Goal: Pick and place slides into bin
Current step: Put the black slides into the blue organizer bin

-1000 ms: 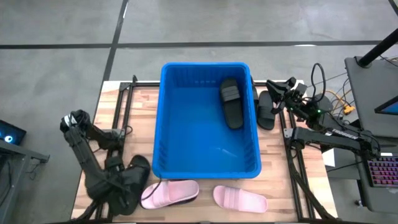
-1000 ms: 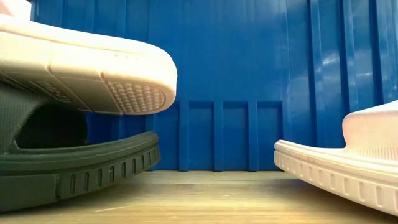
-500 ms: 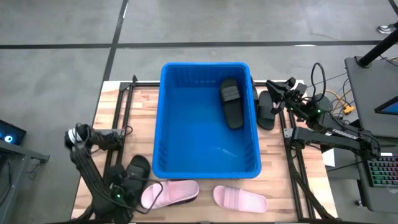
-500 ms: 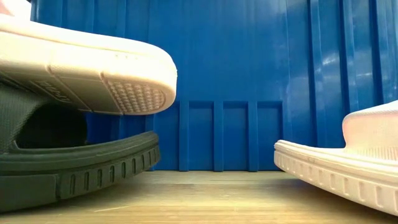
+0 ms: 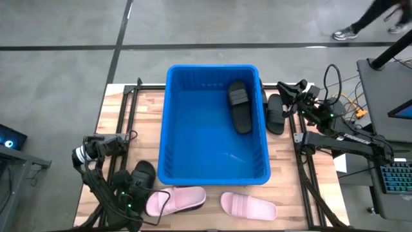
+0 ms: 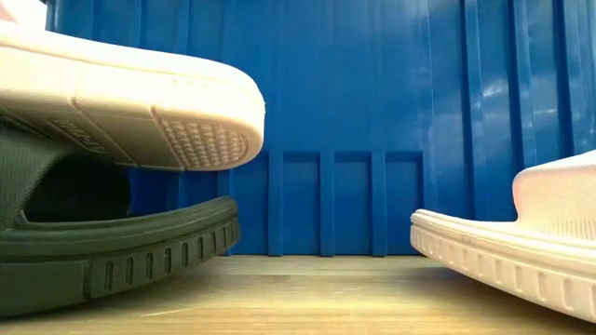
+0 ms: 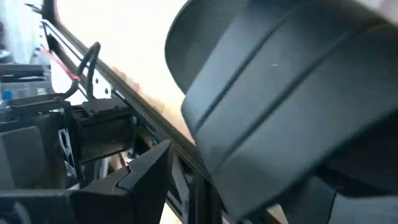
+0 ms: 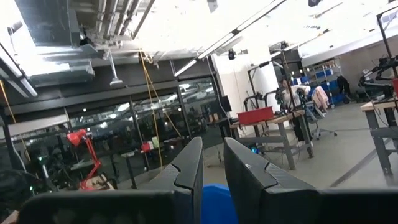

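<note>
The blue bin (image 5: 168, 122) stands mid-table with one black slide (image 5: 239, 106) lying inside by its right wall. Another black slide (image 5: 273, 113) lies outside that wall. At the near left, a black slide (image 5: 143, 174) lies on the table, and a pink slide (image 5: 177, 199) to its right rests on another black slide. A second pink slide (image 5: 248, 206) lies near the front edge. My left gripper (image 5: 136, 188) is open at the near-left black slide (image 7: 280, 93), which hides one finger. My right gripper (image 5: 284, 90) is shut and empty at the far right. My left gripper stands right at the near-left black slide's wide strap (image 7: 249, 118). One finger (image 7: 149, 165) shows beside the slide and apart from it; the slide hides the other. I cannot tell whether the gripper touches it. The slide lies on the table.
Black rails (image 5: 122, 122) run along the table's left and right sides. Cables and a keyboard (image 5: 399, 177) lie off the table's right. The bin's near wall (image 6: 372, 112) stands just behind the near slides.
My left arm has folded down and drawn toward the table's near edge, while its gripper has stayed at the near-left black slide. No slide has moved.
</note>
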{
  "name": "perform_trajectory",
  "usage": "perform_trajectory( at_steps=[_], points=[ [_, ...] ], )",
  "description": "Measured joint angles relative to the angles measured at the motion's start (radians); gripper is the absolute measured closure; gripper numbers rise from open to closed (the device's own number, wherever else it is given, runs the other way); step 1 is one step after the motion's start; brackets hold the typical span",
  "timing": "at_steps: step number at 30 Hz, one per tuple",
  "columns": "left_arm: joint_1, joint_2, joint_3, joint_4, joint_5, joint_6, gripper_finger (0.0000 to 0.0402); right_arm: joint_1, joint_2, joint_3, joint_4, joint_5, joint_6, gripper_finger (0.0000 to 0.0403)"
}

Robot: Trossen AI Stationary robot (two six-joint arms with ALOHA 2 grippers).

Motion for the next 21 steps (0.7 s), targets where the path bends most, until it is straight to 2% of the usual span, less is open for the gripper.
perform_trajectory(
  at_steps=[3,7,11,15,21],
  points=[
    [0.0,-0.009,-0.036,0.005,0.001,0.0,0.0184,0.0,0.0,0.0,0.028,0.021,0.0,0.0346],
    [0.001,-0.044,-0.074,0.036,0.001,0.0,0.0232,0.0,-0.002,0.0,0.043,0.021,0.0,0.0346],
    [0.001,-0.071,-0.097,0.049,0.004,0.0,0.0302,0.0,-0.002,0.0,0.043,0.021,0.0,0.0346],
    [0.002,-0.103,-0.113,0.041,0.049,-0.002,0.038,0.0,-0.001,0.0,0.043,0.021,0.01,0.0346],
    [0.002,-0.197,-0.122,0.042,0.073,-0.001,0.0398,0.0,-0.001,0.0,0.042,0.021,0.008,0.0346]
  ],
)
